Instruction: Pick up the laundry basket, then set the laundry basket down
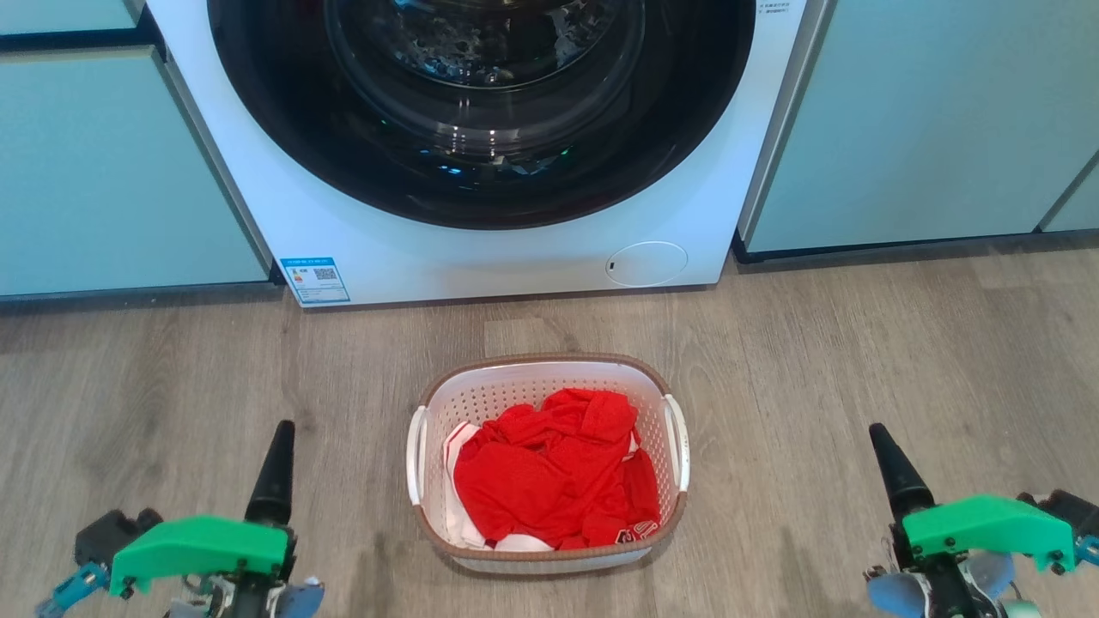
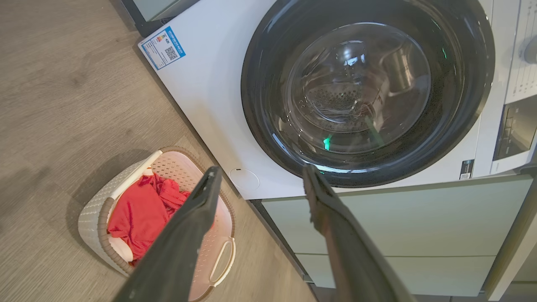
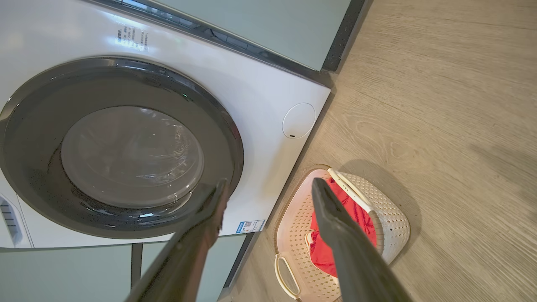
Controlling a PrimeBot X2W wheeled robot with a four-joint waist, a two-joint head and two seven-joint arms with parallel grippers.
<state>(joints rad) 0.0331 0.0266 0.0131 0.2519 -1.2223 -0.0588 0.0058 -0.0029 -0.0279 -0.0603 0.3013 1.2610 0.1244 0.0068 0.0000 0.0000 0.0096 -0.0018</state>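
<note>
Nothing is done yet: the laundry basket (image 1: 515, 390) sits untouched on the floor (image 1: 859, 360) at lower centre of the head view, so lifting and setting down both remain. The left gripper (image 2: 262, 169) and right gripper (image 3: 269, 181) stand wide and empty, well apart from it. It is white, perforated and brown-rimmed, with red clothing (image 1: 549, 472) inside.

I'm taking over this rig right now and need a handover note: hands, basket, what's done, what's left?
Left hand: open, empty, to the left of the basket and apart from it.
Right hand: open, empty, to the basket's right, apart.
Basket: on the floor before the washer, red clothes inside, both handles free.
Done: nothing, by the look of it; the basket isn't held.
Left: grasp the basket, lift it, set it down.
</note>
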